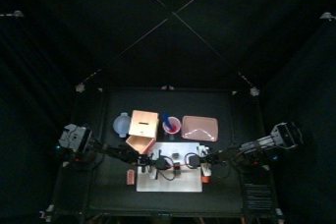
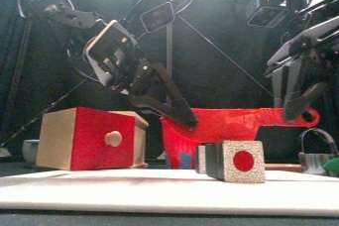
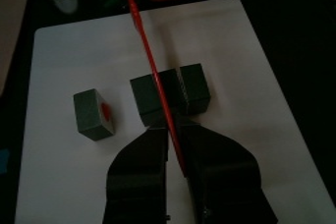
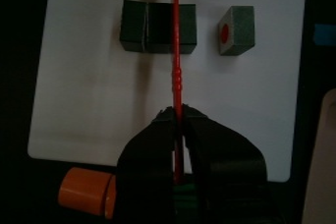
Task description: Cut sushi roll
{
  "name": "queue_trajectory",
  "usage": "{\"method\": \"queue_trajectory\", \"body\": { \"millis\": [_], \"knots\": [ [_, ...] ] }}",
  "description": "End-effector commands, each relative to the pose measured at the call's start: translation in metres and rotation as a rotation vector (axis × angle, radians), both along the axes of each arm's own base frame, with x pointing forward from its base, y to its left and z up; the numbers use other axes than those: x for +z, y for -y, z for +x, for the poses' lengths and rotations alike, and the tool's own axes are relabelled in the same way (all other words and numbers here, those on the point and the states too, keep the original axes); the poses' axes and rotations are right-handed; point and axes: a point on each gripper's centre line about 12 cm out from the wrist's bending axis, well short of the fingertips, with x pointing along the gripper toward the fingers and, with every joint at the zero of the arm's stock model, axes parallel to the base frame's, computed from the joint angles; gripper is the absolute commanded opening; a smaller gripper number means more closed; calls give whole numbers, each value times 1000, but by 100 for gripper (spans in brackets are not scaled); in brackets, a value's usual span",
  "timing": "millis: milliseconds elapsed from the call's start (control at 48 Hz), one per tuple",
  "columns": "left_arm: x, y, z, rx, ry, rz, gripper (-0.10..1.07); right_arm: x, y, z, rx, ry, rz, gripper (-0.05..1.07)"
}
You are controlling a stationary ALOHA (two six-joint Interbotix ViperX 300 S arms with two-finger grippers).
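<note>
On white board (image 3: 250, 81), both grippers pinch red knife (image 4: 174, 61), left gripper (image 3: 178, 135) and right gripper (image 4: 184, 120) at opposite ends, blade across sushi roll (image 3: 171, 92); cut slice (image 3: 94, 112) beside.

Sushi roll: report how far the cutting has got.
Done: one slice lies apart from the sushi roll on the white board. In hand: the left gripper and right gripper clamp the red knife, its blade across the roll's middle. Left: finishing that cut; whether it is through cannot be seen.
</note>
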Motion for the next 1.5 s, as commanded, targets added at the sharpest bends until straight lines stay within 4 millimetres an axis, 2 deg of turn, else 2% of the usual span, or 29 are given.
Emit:
{"method": "queue_trajectory", "body": {
  "millis": [0,375,625,938,1042,1229,1354,1479],
  "knots": [
    [11,4,0,-10,24,-4,49,6,0,1,-3,15,4,41],
    [-1,4,0,-12,-6,2,49,-3,1,-2,-5,-14,0,41],
    [3,4,0,-12,2,-2,49,0,1,0,-1,-4,-2,41],
    [-30,2,-7,-12,-94,15,49,-26,0,3,0,-87,-18,41],
    [-34,1,-9,-9,-118,11,49,-32,-1,5,-1,-109,-19,41],
    [-25,3,-10,-8,-104,0,49,-24,-5,7,-5,-94,-6,41],
    [-1,11,-4,-24,-43,-14,49,-9,-9,7,8,-66,-7,41],
    [12,12,-4,-27,-8,-20,49,3,-9,2,12,-52,-15,41]
  ]
}}
